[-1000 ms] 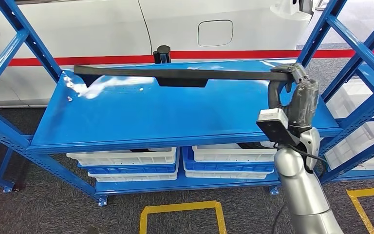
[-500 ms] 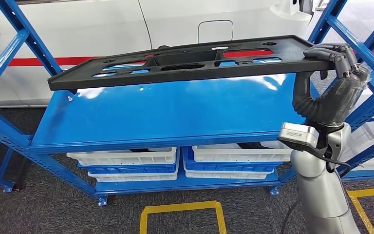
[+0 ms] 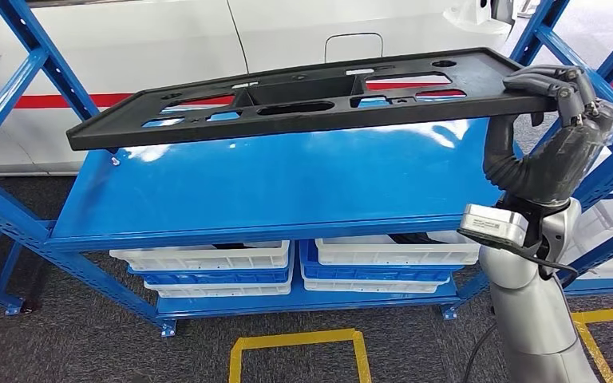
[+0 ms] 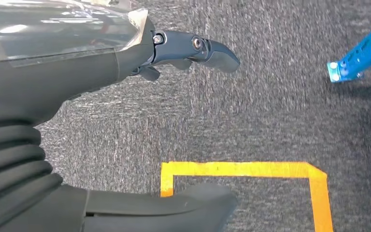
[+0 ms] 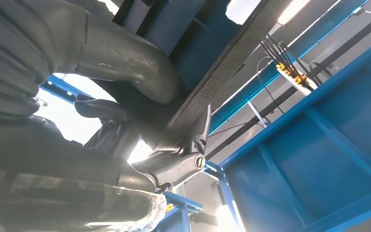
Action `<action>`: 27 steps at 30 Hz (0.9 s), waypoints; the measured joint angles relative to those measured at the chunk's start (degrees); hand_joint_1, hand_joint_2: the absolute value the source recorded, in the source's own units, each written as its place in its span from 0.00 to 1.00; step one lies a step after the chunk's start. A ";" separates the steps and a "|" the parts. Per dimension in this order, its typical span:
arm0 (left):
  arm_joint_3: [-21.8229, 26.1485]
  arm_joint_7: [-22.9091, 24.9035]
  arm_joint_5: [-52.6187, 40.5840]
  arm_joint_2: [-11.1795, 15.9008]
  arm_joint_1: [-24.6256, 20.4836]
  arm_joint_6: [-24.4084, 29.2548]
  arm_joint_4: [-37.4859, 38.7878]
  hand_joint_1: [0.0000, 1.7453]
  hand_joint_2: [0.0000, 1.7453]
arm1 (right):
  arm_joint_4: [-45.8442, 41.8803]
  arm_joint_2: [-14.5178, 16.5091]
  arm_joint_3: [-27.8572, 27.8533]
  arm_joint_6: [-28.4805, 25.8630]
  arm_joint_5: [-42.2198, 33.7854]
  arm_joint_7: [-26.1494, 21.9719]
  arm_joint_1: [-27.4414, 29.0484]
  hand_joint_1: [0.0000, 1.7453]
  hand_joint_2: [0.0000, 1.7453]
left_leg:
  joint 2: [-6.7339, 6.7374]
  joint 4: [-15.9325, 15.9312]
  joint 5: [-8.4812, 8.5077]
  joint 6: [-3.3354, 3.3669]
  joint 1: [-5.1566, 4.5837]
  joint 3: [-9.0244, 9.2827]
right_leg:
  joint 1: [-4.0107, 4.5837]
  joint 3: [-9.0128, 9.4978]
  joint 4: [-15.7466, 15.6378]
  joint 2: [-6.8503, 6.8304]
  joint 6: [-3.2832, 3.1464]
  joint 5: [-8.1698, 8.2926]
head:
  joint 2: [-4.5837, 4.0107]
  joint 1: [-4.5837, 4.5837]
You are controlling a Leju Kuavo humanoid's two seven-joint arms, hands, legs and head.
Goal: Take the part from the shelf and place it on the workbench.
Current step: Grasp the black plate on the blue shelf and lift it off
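A long flat black plastic part (image 3: pixel 303 96) with several cut-outs hangs in the air above the blue shelf top (image 3: pixel 287 191), roughly level, its left end free. My right hand (image 3: pixel 555 132) grips the part's right end, fingers over the top edge and thumb underneath. In the right wrist view the part's textured black edge (image 5: pixel 222 82) runs between the thumb and the fingers (image 5: pixel 174 166). My left hand (image 4: pixel 125 96) hangs above grey carpet, its fingers apart and nothing in it.
Blue rack uprights (image 3: pixel 24 88) stand at both sides of the shelf. White and blue bins (image 3: pixel 207 267) sit on the lower level. A white car body (image 3: pixel 207 40) lies behind. Yellow floor tape (image 3: pixel 295 343) marks the carpet in front.
The part has been lifted off the shelf by my right hand and turned from edge-on to flat. Over the last half second it rose slightly and came a little nearer.
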 joint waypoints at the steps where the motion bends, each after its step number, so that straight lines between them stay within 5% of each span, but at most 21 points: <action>1: 0.12 0.01 0.02 -0.01 0.01 0.33 0.00 0.00 1.00 | 0.00 -0.12 0.08 -0.15 -0.07 0.00 -0.04 1.00 1.00 | 0.00 0.00 0.00 0.00 0.00 0.00 | 0.00 0.00 0.00 0.00 0.00 0.00 | 0.00 0.00; 27: 4.35 -0.54 2.66 -0.41 0.87 1.99 0.00 0.00 1.00 | -0.84 -2.91 0.21 -5.18 -1.30 0.01 3.07 1.00 1.00 | -0.02 0.00 -0.01 0.00 0.00 0.00 | 0.00 -0.02 0.00 -0.02 0.00 0.00 | 0.00 -0.01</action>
